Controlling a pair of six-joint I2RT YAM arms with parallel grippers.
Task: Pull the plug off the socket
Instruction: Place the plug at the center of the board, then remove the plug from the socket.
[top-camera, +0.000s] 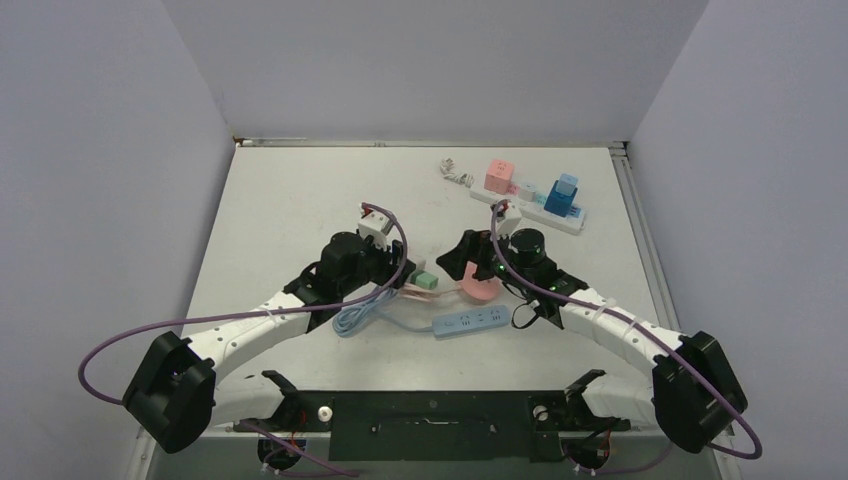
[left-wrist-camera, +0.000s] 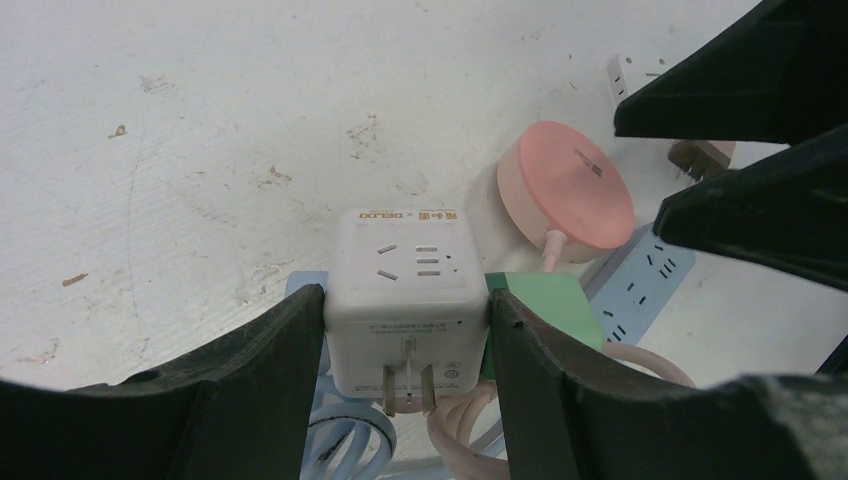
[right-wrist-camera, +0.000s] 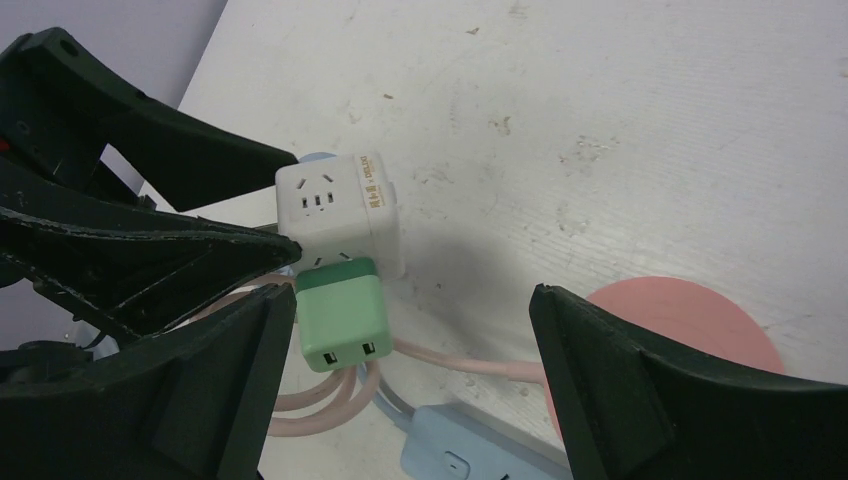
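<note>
A white cube socket (left-wrist-camera: 405, 290) (right-wrist-camera: 340, 210) is clamped between my left gripper's (left-wrist-camera: 405, 330) two black fingers, its metal prongs facing the wrist camera. A green plug (right-wrist-camera: 340, 315) (left-wrist-camera: 545, 305) (top-camera: 425, 281) sits in the cube's side face, its two small ports facing outward. My right gripper (right-wrist-camera: 410, 300) (top-camera: 458, 262) stands open short of the green plug. One of its fingers is still clear of the plug and the other is far off over the pink disc. Neither finger presses on the plug.
A pink round disc (right-wrist-camera: 690, 320) (top-camera: 480, 285) with a pink cord lies just right of the plug. A blue power strip (top-camera: 470, 322) and its coiled blue cable (top-camera: 355, 318) lie nearer the arms. A white strip holding pink and blue adapters (top-camera: 540, 205) sits at the back right.
</note>
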